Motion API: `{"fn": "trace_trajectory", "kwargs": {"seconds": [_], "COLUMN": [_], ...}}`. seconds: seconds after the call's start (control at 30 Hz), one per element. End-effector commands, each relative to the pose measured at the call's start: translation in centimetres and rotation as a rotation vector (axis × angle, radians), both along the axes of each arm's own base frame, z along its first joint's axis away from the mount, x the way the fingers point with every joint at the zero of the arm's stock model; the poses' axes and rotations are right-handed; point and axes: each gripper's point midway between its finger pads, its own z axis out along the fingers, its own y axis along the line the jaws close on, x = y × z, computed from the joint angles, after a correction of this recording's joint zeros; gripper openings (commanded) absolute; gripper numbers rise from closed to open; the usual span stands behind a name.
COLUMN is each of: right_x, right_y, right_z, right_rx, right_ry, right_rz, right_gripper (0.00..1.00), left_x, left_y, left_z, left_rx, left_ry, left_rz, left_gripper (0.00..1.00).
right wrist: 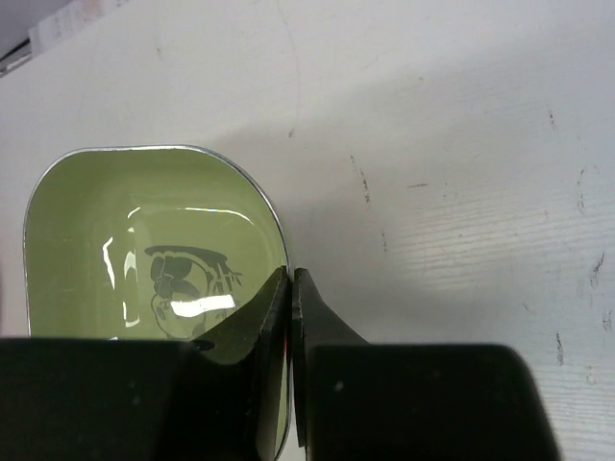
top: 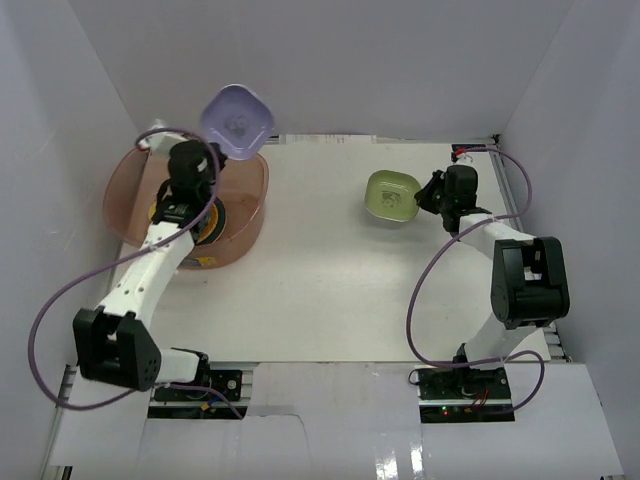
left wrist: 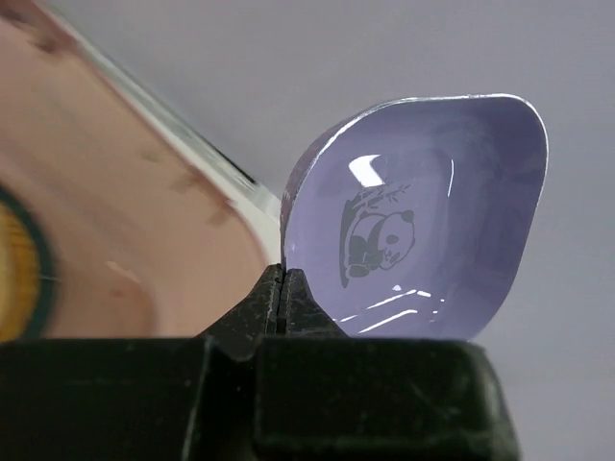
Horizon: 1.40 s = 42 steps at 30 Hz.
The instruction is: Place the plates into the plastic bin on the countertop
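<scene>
My left gripper (top: 209, 150) is shut on the rim of the small purple plate (top: 237, 121), holding it tilted in the air over the far rim of the pinkish plastic bin (top: 125, 180). In the left wrist view the purple plate (left wrist: 423, 221) shows a panda print, pinched at my left gripper (left wrist: 282, 279), and the bin wall (left wrist: 125, 221) lies to the left. Round plates (top: 212, 228) lie in the bin under my arm. My right gripper (top: 425, 197) is shut on the right rim of the green plate (top: 392, 196) above the countertop (top: 330, 280). The right wrist view shows the green plate (right wrist: 144, 250) in my right gripper (right wrist: 289, 279).
White walls enclose the countertop on the left, back and right. Purple cables loop beside each arm (top: 60, 300). The bin stands at the far left against the back wall. The other plates are out of view or hidden in the bin.
</scene>
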Motion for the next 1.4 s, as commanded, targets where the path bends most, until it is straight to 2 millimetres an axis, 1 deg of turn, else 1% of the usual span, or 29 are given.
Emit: {"fn": "trace_trajectory", "kwargs": {"seconds": [0.0,0.03,0.07,0.13,0.27,0.3,0.33,0.4,0.43,0.57,0.63,0.67,0.73,0.77,0.87,0.9,0.93,0.97,1.0,1.03,1.07,1.1,1.13,1.17,1.2,1.23,1.3,1.33,1.37], "right_x": [0.5,0.5,0.5,0.5,0.6,0.7,0.6,0.2,0.3,-0.4,-0.6,-0.8,-0.8,-1.0,-1.2,-0.9,-0.9,-0.8,-0.5,-0.4,-0.8,-0.6,-0.8,-0.8,-0.7,-0.8,-0.4,-0.3,-0.3], "right_y": [1.4,1.8,2.3,3.6,6.9,8.4,9.2,11.6,12.5,16.6,17.8,19.1,20.3,21.3,23.5,24.3,25.7,26.4,27.3,28.2,29.4,30.2,31.5,32.3,33.1,34.5,35.7,37.2,38.0], "right_z": [4.9,5.2,6.0,7.3,9.7,11.1,11.6,12.6,13.8,15.4,15.8,16.4,16.2,17.2,17.1,18.4,17.6,17.8,19.5,18.7,18.9,20.5,19.3,19.4,21.1,20.1,20.3,20.7,20.9], "right_rx": [0.039,0.04,0.04,0.043,0.05,0.053,0.053,0.061,0.064,0.069,0.069,0.072,0.063,0.069,0.072,0.077,0.071,0.071,0.08,0.075,0.077,0.087,0.076,0.073,0.086,0.081,0.075,0.084,0.092], "right_ry": [-0.137,-0.144,-0.16,-0.189,-0.229,-0.257,-0.264,-0.285,-0.309,-0.338,-0.344,-0.352,-0.349,-0.369,-0.359,-0.376,-0.358,-0.359,-0.389,-0.37,-0.373,-0.403,-0.375,-0.38,-0.412,-0.399,-0.415,-0.432,-0.44], "right_rz": [0.054,0.065,0.077,0.106,0.18,0.21,0.225,0.273,0.286,0.37,0.393,0.416,0.436,0.452,0.486,0.493,0.512,0.523,0.532,0.542,0.553,0.557,0.572,0.575,0.581,0.596,0.577,0.579,0.578], "right_gripper": [0.08,0.08,0.08,0.08,0.08,0.08,0.08,0.08,0.08,0.08,0.08,0.08,0.08,0.08,0.08,0.08,0.08,0.08,0.08,0.08,0.08,0.08,0.08,0.08,0.08,0.08,0.08,0.08,0.08], "left_x": [-3.7,-5.0,-5.9,-7.6,-9.0,-9.2,-9.5,-9.2,-9.1,-8.5,-8.4,-8.4,-8.2,-8.1,-8.1,-8.0,-8.0,-8.0,-7.8,-7.7,-7.5,-7.3,-7.1,-7.0,-6.7,-6.7,-6.6,-6.7,-7.3], "left_y": [6.6,8.1,10.5,12.8,14.8,15.1,16.7,17.5,18.1,19.7,20.2,20.3,20.6,20.6,20.9,21.0,21.0,21.1,21.0,20.9,20.5,20.3,19.7,19.2,18.8,18.1,15.8,15.0,14.0], "left_z": [-4.0,-4.2,-4.9,-5.9,-8.9,-9.4,-10.1,-11.3,-11.7,-13.4,-14.1,-14.2,-14.7,-14.8,-15.9,-15.9,-16.1,-15.9,-15.5,-15.1,-14.0,-13.1,-11.5,-10.6,-9.4,-8.6,-5.3,-4.3,-2.1], "left_rx": [0.072,0.096,0.125,0.173,0.214,0.225,0.233,0.252,0.259,0.263,0.258,0.258,0.268,0.272,0.286,0.292,0.289,0.285,0.278,0.275,0.266,0.262,0.251,0.245,0.236,0.223,0.199,0.193,0.189], "left_ry": [0.153,0.163,0.203,0.247,0.354,0.369,0.39,0.435,0.452,0.525,0.542,0.544,0.562,0.569,0.621,0.628,0.638,0.632,0.616,0.6,0.566,0.538,0.485,0.453,0.408,0.371,0.241,0.203,0.138], "left_rz": [0.121,0.148,0.223,0.298,0.364,0.38,0.418,0.427,0.443,0.46,0.458,0.455,0.439,0.429,0.416,0.412,0.412,0.414,0.412,0.405,0.389,0.378,0.349,0.329,0.309,0.279,0.165,0.126,0.092], "left_gripper": [0.0,0.0,0.0,0.0,0.0,0.0,0.0,0.0,0.0,0.0,0.0,0.0,0.0,0.0,0.0,0.11,0.21,0.35,0.65,0.76,0.84,0.92,0.93,0.95,0.95,0.96,0.98,0.98,0.98]}}
